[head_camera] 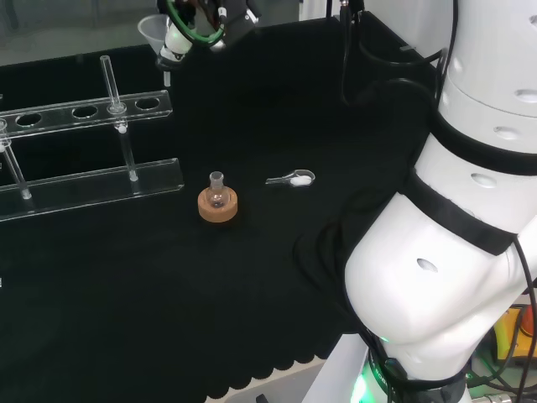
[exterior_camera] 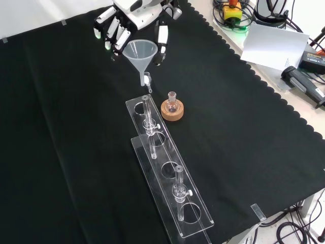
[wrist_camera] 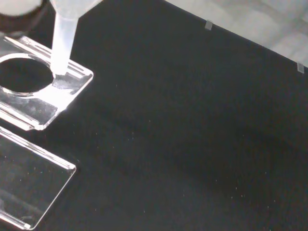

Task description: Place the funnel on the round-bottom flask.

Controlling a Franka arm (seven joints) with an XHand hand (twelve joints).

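hand: the hand [exterior_camera: 133,23] is up at 12 o'clock in the front view, fingers curled round the rim of the clear plastic funnel [exterior_camera: 140,53], carrying it above the cloth

funnel: wide cone, narrow stem pointing down, see-through; stem tip hangs close over the far end of the acrylic test tube rack [exterior_camera: 167,175]

flask: small round-bottom flask [exterior_camera: 172,103] sits upright in its cork ring [exterior_camera: 172,111], at about 4 o'clock from the funnel, near but apart

risk, my guess: tiny neck, so a slightly off stem could nudge the flask off the ring

other risk: the stem could clip the rack or the test tube [exterior_camera: 148,114] beside it
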